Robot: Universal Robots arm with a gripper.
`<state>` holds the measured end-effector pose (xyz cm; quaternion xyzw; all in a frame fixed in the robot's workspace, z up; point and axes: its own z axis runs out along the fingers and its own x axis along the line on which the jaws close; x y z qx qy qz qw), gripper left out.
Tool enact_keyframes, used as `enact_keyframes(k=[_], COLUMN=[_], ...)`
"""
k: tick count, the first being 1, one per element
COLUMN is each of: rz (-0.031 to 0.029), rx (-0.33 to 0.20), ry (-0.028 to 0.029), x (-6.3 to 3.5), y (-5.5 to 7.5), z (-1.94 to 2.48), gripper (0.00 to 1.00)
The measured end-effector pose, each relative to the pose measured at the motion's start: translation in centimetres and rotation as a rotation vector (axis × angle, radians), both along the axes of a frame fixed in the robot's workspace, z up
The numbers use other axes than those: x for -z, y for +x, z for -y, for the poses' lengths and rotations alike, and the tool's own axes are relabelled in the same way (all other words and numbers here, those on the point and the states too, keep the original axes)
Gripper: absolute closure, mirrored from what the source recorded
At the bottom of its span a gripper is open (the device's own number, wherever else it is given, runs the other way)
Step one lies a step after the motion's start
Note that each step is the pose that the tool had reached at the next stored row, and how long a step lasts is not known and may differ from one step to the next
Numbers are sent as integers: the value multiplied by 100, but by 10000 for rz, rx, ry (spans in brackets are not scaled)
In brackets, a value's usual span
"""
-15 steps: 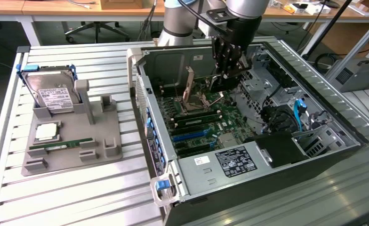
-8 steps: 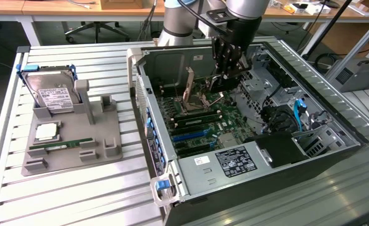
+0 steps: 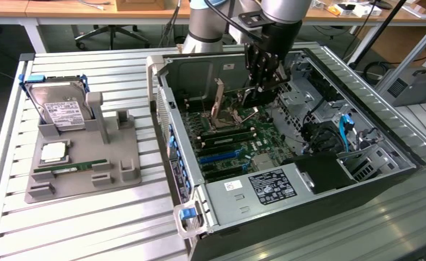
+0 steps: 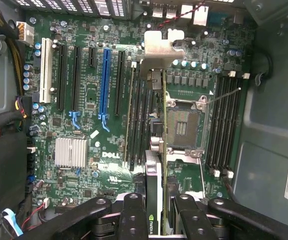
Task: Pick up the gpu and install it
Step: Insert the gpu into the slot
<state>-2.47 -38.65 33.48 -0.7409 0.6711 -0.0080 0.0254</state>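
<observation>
gpu in gripper, over the open case.

the gpu (image 4: 154,165) sits edge-on between the fingers (image 4: 135,217), pinched by the gripper (image 4: 156,220), its silvery bracket (image 4: 159,47) at the far end. it hangs above the motherboard (image 4: 91,130), over the area between the expansion slots and the cpu socket (image 4: 186,127). in the exterior view the gripper (image 3: 260,89) reaches down into the computer case (image 3: 286,163); a hard drive (image 3: 59,106) and green memory stick (image 3: 69,169) rest on the grey holder (image 3: 82,185) at that view's left.
</observation>
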Motion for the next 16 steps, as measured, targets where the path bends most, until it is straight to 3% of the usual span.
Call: enact_keyframes(k=[16], rz=[1], rx=[0], ry=[1], x=[31], y=[0], z=[23], gripper=[73])
